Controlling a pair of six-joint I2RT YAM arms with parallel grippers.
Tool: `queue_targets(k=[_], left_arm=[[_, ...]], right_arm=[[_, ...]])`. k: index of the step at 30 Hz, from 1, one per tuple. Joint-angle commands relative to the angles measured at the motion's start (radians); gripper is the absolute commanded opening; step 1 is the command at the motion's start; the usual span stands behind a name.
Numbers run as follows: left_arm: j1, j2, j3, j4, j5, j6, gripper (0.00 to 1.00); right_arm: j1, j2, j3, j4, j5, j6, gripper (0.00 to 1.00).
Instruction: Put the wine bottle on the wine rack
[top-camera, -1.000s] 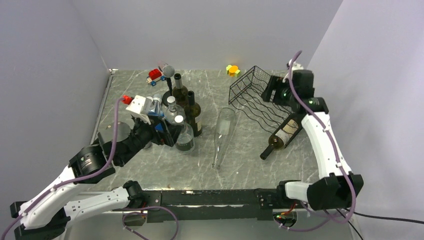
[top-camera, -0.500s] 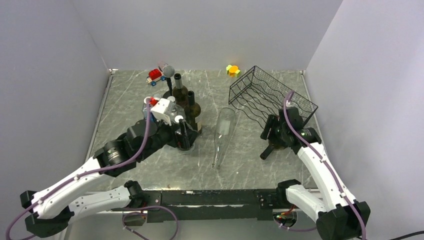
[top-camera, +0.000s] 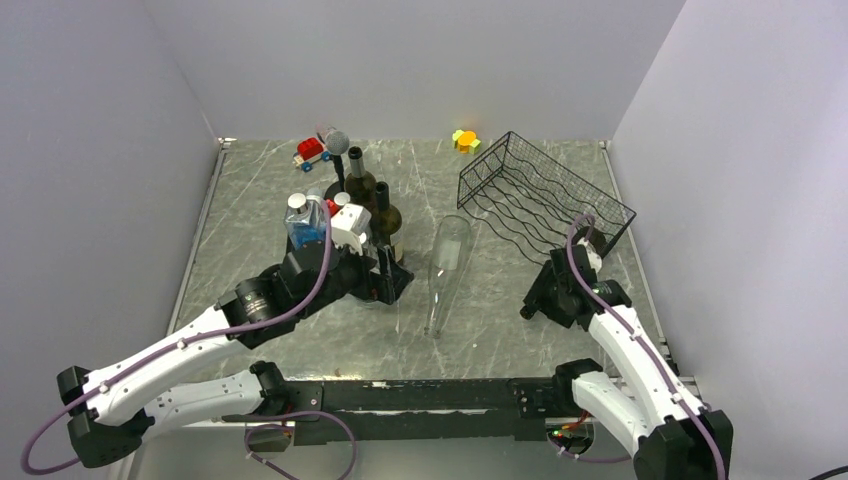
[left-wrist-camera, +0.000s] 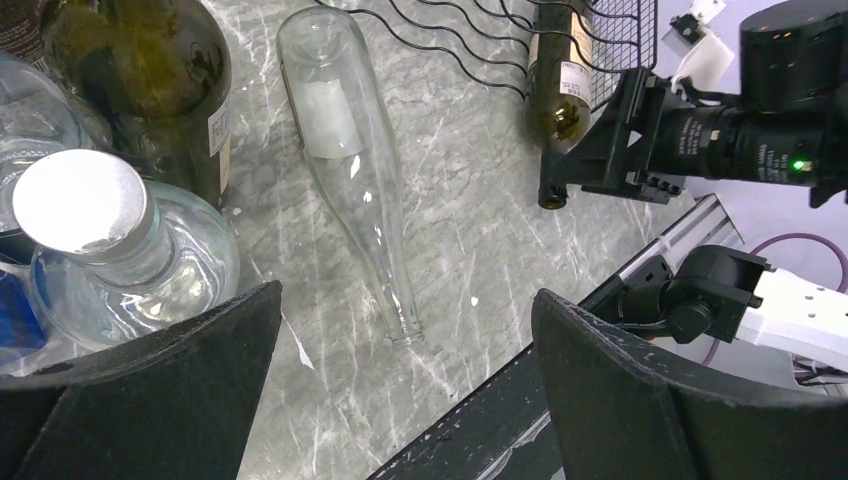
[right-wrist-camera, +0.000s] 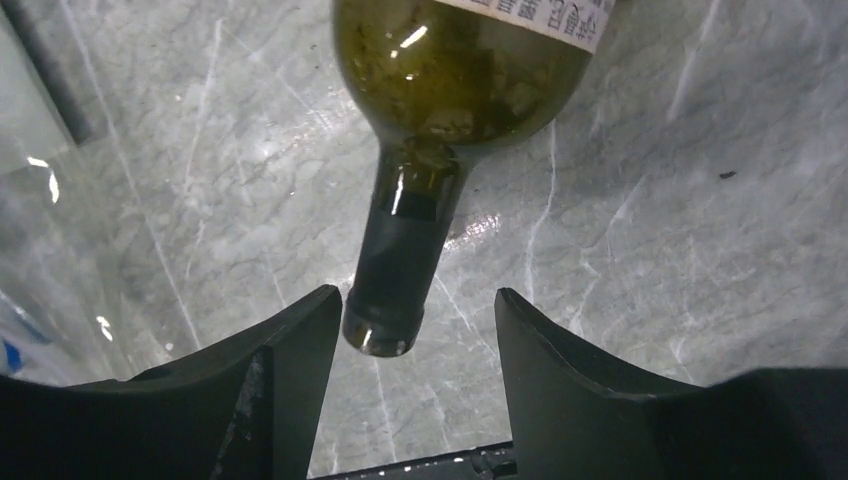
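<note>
A dark green wine bottle (right-wrist-camera: 460, 70) lies on the table with its base in the black wire wine rack (top-camera: 540, 200) and its neck pointing to the near left. My right gripper (right-wrist-camera: 420, 335) is open, and the bottle's neck sits between the fingers (right-wrist-camera: 290, 370), close to the left one. In the top view my right gripper (top-camera: 540, 298) covers most of this bottle. My left gripper (left-wrist-camera: 405, 345) is wide open and empty, to the left of a clear empty bottle (left-wrist-camera: 345, 150) that lies on the table (top-camera: 445, 265). In the top view the left gripper (top-camera: 395, 282) is beside the upright bottles.
Two upright dark bottles (top-camera: 372, 195), clear silver-capped bottles (left-wrist-camera: 110, 240) and a blue bottle (top-camera: 303, 225) stand at centre left. A red toy car (top-camera: 312, 150), a microphone (top-camera: 336, 141) and a yellow-orange toy (top-camera: 465, 140) are at the back. Walls enclose the table.
My right arm has come back from the far side of the rack to the dark bottle's neck. My left arm has moved a little to the right, towards the clear bottle.
</note>
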Motion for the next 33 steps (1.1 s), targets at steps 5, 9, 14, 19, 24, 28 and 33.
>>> queue_targets(k=[5, 9, 14, 19, 24, 28, 33], left_arm=[[-0.002, 0.022, -0.038, 0.087, 0.025, -0.027, 0.99], [-0.002, 0.044, -0.041, 0.096, 0.034, -0.030, 0.99], [-0.002, 0.061, -0.030, 0.084, 0.034, -0.029, 0.99], [-0.002, 0.050, -0.033, 0.081, 0.028, -0.025, 0.99], [-0.002, 0.039, -0.032, 0.069, 0.016, -0.026, 0.99], [-0.002, 0.037, -0.036, 0.073, 0.019, -0.026, 0.99], [-0.002, 0.040, -0.036, 0.071, 0.019, -0.026, 0.99]], right_arm=[[0.005, 0.020, -0.097, 0.183, 0.050, 0.119, 0.54], [0.005, 0.042, -0.089, 0.206, 0.087, 0.127, 0.37], [0.005, 0.063, -0.067, 0.233, 0.134, 0.139, 0.11], [0.004, 0.099, -0.037, 0.259, 0.190, 0.123, 0.00], [0.004, 0.115, -0.015, 0.288, 0.242, 0.090, 0.00], [0.004, 0.125, -0.005, 0.299, 0.282, 0.057, 0.00], [0.004, 0.160, -0.007, 0.302, 0.306, 0.051, 0.00]])
